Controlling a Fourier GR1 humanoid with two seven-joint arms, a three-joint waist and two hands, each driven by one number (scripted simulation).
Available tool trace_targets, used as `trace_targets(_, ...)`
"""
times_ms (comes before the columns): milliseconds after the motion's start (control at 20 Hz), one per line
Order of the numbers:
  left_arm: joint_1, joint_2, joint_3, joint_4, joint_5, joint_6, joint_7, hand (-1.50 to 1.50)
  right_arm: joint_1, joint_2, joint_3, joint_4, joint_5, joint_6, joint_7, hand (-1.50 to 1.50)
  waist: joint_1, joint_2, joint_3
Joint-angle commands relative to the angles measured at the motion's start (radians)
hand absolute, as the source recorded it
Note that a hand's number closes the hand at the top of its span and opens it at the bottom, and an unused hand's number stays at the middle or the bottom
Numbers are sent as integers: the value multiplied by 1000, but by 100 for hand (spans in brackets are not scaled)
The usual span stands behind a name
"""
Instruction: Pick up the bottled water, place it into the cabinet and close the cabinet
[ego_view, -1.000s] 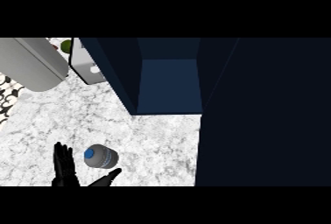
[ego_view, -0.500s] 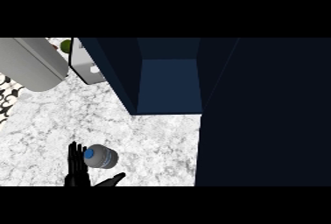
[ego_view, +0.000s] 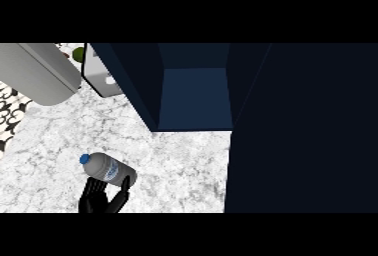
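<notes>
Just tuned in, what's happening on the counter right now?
One black hand, at the view's lower left, has its fingers curled around the bottled water, which is tilted with its blue cap pointing up-left over the marble counter. The dark blue cabinet stands open ahead, with nothing visible inside. The other hand is out of view.

White and grey marbled tabletop (ego_view: 66, 135) fills the lower left. At upper left, a large grey rounded object (ego_view: 37, 72) lies across it, beside a black-and-white patterned floor strip (ego_view: 9, 107) along the left edge
</notes>
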Motion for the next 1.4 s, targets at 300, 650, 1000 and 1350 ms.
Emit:
trace_targets(300,-81,-3,-33,75,79,-57,-41,150,68,9,61,-73,23,-11,-17,-150,-14,4,-16)
trace_targets(650,-129,90,-130,106,-15,-276,57,150,21,-29,2,-59,-19,10,-2,-150,-30,10,-18)
trace_targets(1000,-255,94,-127,134,-17,-330,133,150,74,-44,-13,-82,-43,27,-22,-150,-15,5,-15)
trace_targets(1350,-264,6,-183,-61,-22,-226,295,150,24,4,69,-84,11,-24,34,-150,4,3,-15)
